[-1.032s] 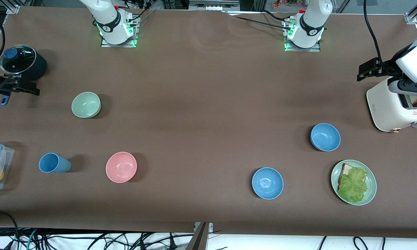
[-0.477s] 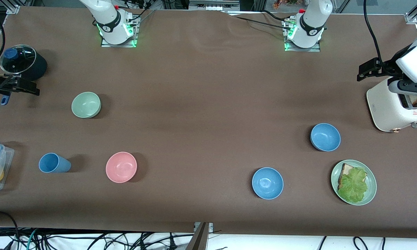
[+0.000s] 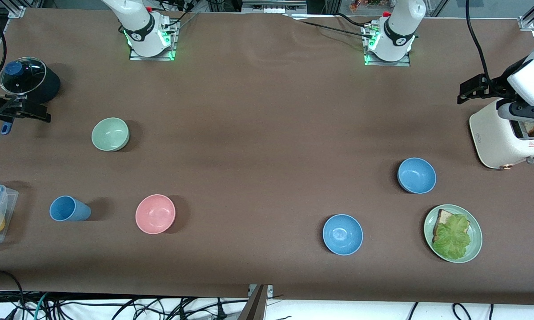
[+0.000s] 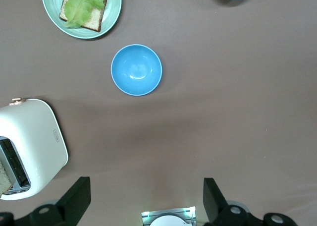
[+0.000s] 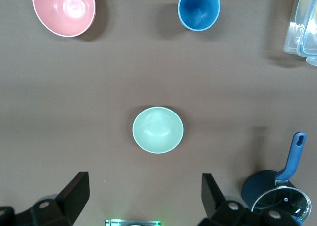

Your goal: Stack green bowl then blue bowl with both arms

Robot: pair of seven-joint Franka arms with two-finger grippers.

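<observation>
Left hand hangs high over the toaster end of the worktop, fingers spread wide, holding nothing. Right hand hangs high at the other arm's end, by the lidded pot, also spread wide and empty.

Clock positions are read in the front view. The green bowl sits upright on the worktop at about 10 o'clock from the centre, alone, and it lies centred in the right wrist view. The pink bowl is well apart at its 5 o'clock, and the blue cup stands upright at its 7 o'clock.

The blue bowl, the paler matte one, sits at about 3 o'clock from the centre, centred in the left wrist view. The glossier blue bowl is at its 8 o'clock. The green plate with bread and lettuce is at its 5 o'clock.

Judged step: the very start, pre-approach, with nothing grasped and no stack begun. The next move likely calls for the right hand to descend on the green bowl's rim, one finger inside and one outside, then carry it to a shared spot. The left hand then needs the matte blue bowl, not its glossy twin.
</observation>
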